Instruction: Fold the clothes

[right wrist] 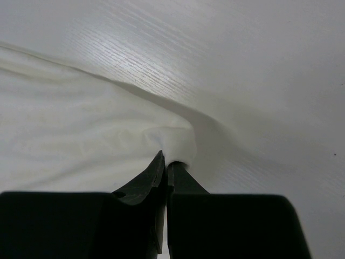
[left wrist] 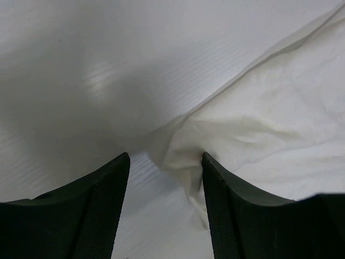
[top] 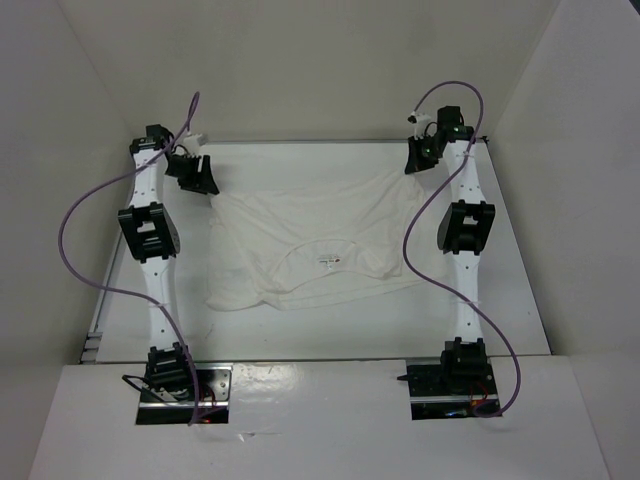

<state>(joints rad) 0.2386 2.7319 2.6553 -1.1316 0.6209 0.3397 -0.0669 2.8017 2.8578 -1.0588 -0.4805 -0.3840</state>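
Inside the right hand point(right wrist: 167, 163), the clothes point(right wrist: 81, 135) vanish.

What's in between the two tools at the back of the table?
The white shirt: the top view shows its far edge running from the left tool to the right tool.

The bench point(top: 330, 335) is a flat white surface with a faint linear grain, enclosed by white walls point(top: 300, 70) on the left, far and right sides. One white T-shirt point(top: 320, 225) lies directly on it, near the centre, spread out and wrinkled. A curved neckline shows in the near half of the shirt, with a small dark neck label point(top: 329, 262) beside it. The two far corners are drawn outward into points. The near left edge is bunched.
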